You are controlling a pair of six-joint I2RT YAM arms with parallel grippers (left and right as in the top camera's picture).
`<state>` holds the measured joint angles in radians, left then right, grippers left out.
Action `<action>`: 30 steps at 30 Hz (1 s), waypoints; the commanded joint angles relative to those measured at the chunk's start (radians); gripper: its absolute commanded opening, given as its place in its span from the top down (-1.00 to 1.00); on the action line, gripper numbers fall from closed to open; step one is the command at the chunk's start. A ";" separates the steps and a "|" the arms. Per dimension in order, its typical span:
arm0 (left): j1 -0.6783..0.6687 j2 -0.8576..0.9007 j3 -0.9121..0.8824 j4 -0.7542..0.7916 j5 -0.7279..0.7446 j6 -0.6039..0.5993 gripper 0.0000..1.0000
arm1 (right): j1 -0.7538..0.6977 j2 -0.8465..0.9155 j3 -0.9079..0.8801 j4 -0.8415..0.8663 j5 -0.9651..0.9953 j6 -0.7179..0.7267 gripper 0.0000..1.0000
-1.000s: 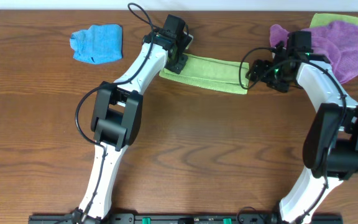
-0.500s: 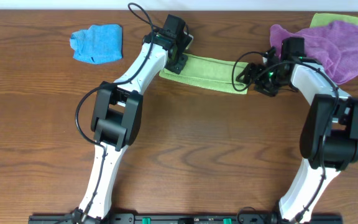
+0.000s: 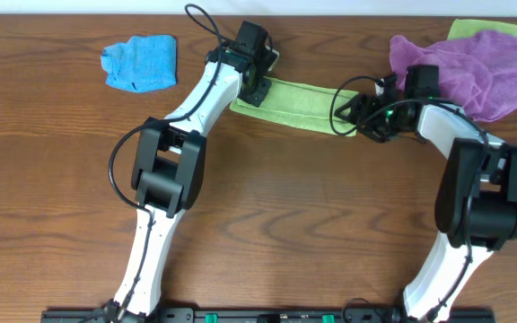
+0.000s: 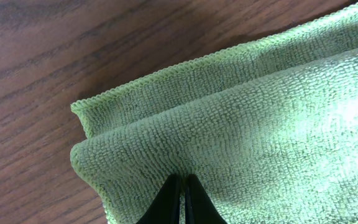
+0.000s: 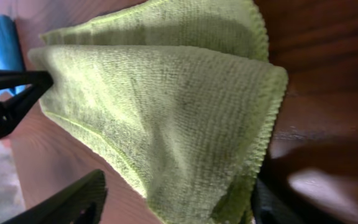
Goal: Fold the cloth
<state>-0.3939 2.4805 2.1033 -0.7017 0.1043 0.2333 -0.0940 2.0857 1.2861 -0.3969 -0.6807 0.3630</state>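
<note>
The green cloth [image 3: 299,103] lies as a folded strip near the counter's far edge, about midway along it. My left tool [image 4: 179,193] is closed, pinching the strip's left end. My right tool [image 5: 178,194] is spread open astride the right end. If it catches only the top layer, the fold could peel apart or skew.
</note>
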 commanded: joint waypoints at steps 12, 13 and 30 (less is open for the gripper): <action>0.000 0.018 0.013 -0.013 -0.003 0.008 0.88 | 0.043 0.047 -0.076 0.137 0.045 0.053 0.97; 0.000 0.018 0.013 -0.017 0.001 0.008 0.88 | 0.043 0.047 -0.076 0.141 0.045 0.052 0.97; 0.000 0.018 0.013 -0.053 0.000 0.025 0.88 | 0.117 0.047 0.246 -0.220 0.185 -0.126 0.98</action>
<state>-0.3939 2.4805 2.1033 -0.7517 0.1043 0.2440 -0.0181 2.1231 1.4727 -0.5938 -0.5514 0.2970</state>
